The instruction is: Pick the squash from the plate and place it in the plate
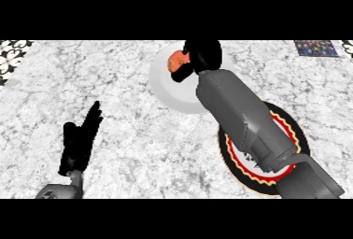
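An orange squash [179, 59] is held above a plain white plate [173, 88] at the back middle of the counter. My right hand [200, 56] is over that plate with its fingers curled round the squash, hiding most of it. The right forearm runs back across a second plate [293, 130], black with a red and yellow patterned rim, at the lower right. My left hand [79, 140] rests open at the lower left, fingers straight and pointing away, far from both plates.
The counter top is grey-white marble. A dark patterned item [316, 48] lies at the back right corner. Black and white tiling [12, 53] shows at the back left edge.
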You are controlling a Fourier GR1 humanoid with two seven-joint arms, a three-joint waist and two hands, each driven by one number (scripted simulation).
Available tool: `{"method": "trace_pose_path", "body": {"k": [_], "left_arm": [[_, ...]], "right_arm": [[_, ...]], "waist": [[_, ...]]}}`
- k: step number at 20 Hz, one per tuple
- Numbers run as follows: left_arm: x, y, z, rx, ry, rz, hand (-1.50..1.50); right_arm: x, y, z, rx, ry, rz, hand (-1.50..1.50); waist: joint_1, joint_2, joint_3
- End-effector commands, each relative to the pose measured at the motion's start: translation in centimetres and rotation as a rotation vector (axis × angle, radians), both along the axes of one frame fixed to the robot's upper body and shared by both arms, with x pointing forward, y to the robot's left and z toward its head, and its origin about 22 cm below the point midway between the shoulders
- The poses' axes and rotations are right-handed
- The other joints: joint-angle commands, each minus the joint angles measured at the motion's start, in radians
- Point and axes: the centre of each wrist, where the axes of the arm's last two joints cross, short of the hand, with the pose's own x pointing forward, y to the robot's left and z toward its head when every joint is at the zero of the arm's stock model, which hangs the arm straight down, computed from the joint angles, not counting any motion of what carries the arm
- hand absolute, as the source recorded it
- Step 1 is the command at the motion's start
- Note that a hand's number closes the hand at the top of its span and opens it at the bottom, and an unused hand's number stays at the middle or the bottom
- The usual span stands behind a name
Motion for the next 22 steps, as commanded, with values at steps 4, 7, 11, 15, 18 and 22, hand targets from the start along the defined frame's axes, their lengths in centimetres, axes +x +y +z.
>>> {"method": "trace_pose_path", "body": {"k": [4, 7, 11, 15, 18, 22], "left_arm": [[0.0, 0.2, -1.0, 0.018, -0.002, -0.002, 0.0], [-0.9, -0.9, -0.3, -0.025, -0.004, -0.011, 0.0], [-0.2, 0.9, -1.2, 0.009, -0.001, 0.001, 0.0], [-0.7, -0.6, -0.2, -0.006, 0.013, -0.004, 0.0], [-0.6, 0.6, -0.1, -0.015, 0.009, 0.021, 0.0], [0.0, 0.3, -0.4, 0.002, 0.009, 0.037, 0.0]], "right_arm": [[0.8, -4.0, -2.6, -0.011, 0.293, 0.049, 1.5], [0.6, -3.3, -3.0, 0.0, 0.337, 0.071, -1.5], [0.8, -4.0, -2.7, 0.121, 0.243, 0.233, -1.5], [1.0, -3.8, -0.9, 0.394, 0.04, 0.269, -1.5], [1.3, -4.6, 0.0, 0.632, -0.051, 0.232, -1.5], [1.2, -8.6, -2.1, 0.793, -0.088, 0.229, -1.5]], "waist": [[0.001, 0.005, 0.0], [0.012, 0.002, 0.0], [-0.007, 0.0, 0.0], [-0.006, -0.003, 0.003], [-0.016, -0.007, 0.003], [-0.025, -0.004, 0.002]]}}
